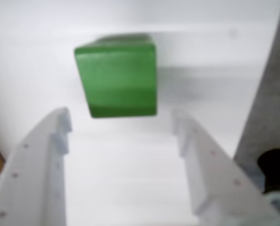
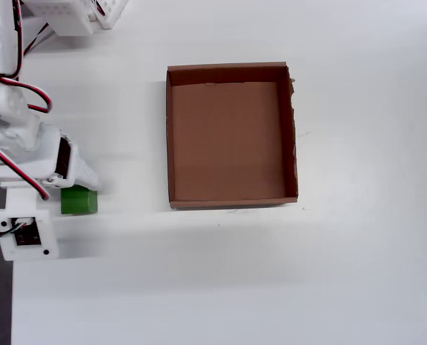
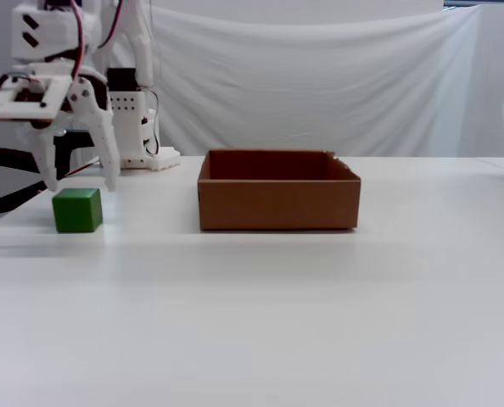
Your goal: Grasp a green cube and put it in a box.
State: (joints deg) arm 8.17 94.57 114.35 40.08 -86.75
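green cube (image 3: pixel 77 210) just below spread pincer (image 3: pixel 81 182) (untouched)

My work surface was a plain white table (image 2: pixel 271 287). The green cube (image 2: pixel 78 200) rested directly on it near the left edge in the overhead view. The box (image 2: pixel 232 134) sat flat, well apart to its right.
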